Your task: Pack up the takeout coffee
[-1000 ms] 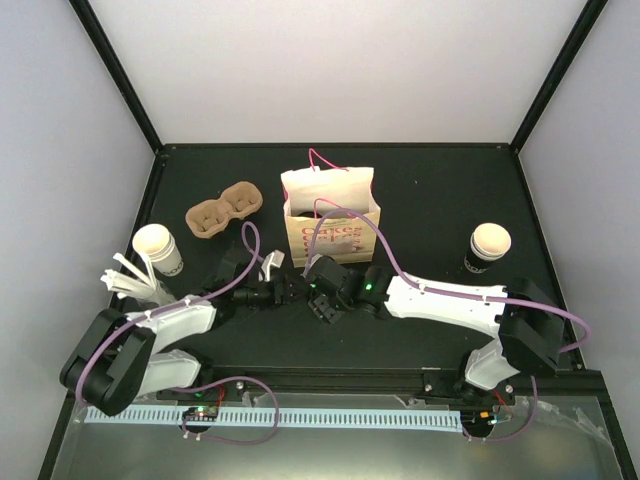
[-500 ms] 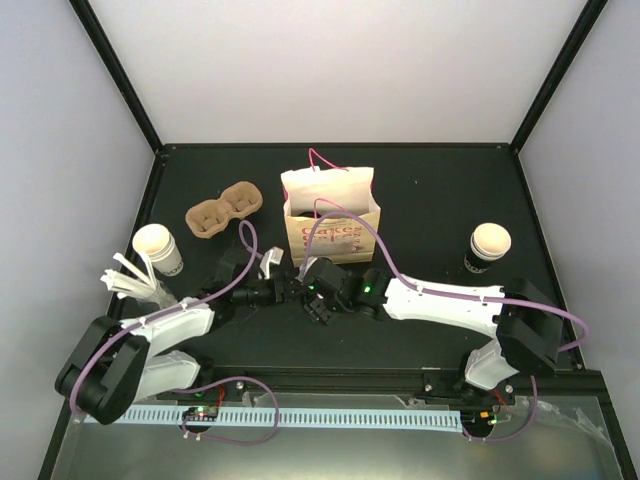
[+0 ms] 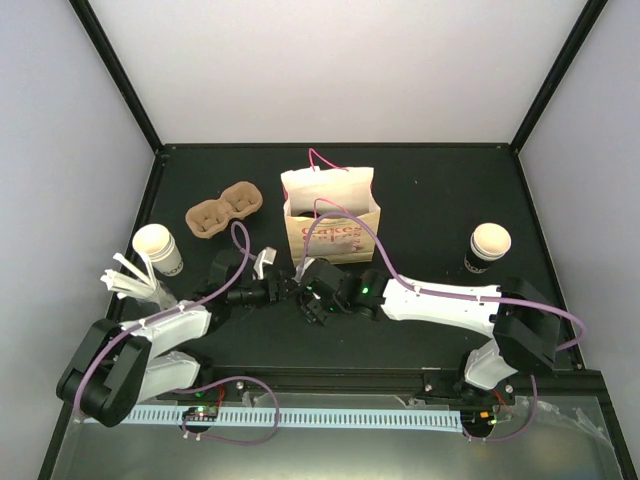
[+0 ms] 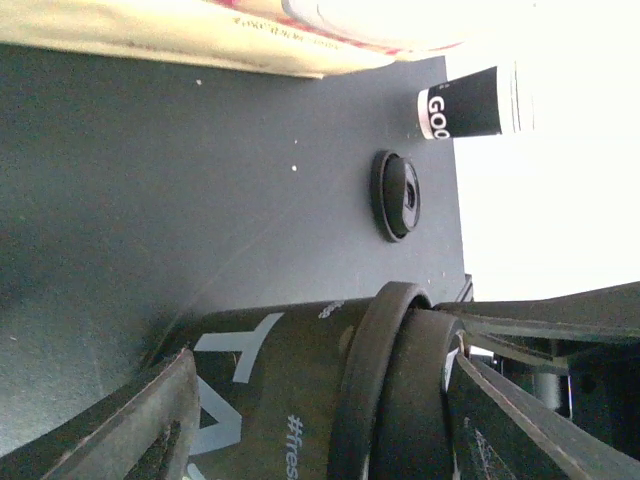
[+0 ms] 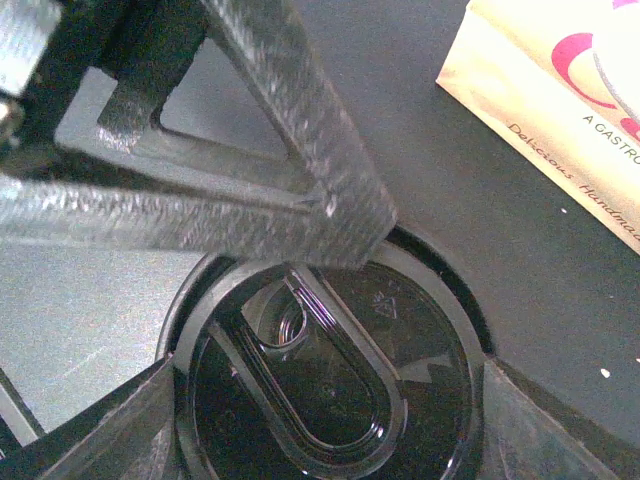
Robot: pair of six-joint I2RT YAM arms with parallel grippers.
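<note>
Clock bearings are taken from the lidded cup, with 12 pointing to the far wall.

- Far left, near the tabletop (image 3: 430, 200) edge: a bundle of white sticks (image 3: 125, 280). Just beyond it the left cup (image 3: 157, 246) stands upright with its top uncovered, at about 9 o'clock.
- The tray (image 3: 226, 208) sits between 10 and 11 o'clock. Both pockets are vacant, so I judge no coffee is packed yet.
- The left hand (image 3: 285, 287) comes in level from 9 o'clock. Its fingers (image 4: 130, 425) stand spread on either side of the lidded cup (image 4: 270, 400). I cannot tell whether they press the wall.
- The lidded cup is upright at centre, just in front of the bag. Its black lid (image 5: 330, 400) looks seated all round.
- The right hand (image 3: 310, 295) is over the cup from 3 o'clock. It looks to be pinching the cup, a finger against each side just under the lid rim.
- The bag (image 3: 332, 225) stands open at 1 o'clock.
- A spare lid (image 4: 397, 195) lies flat on the tabletop, between the bag and the right cup.
- The right cup (image 3: 489, 245) stands uncovered at nearly 3 o'clock, well apart from the rest.

Step in hand, as I read it: get the lidded cup into a tray pocket.
- Only one hand should carry, so the left fingers must be fully off before any lift.
- Lift straight up and keep the cup vertical.
- Grip below the rim so the lid is not popped off.
- Swing wide of the bag's corner.
- Lower the cup centred over a pocket and let go only once it is seated.
</note>
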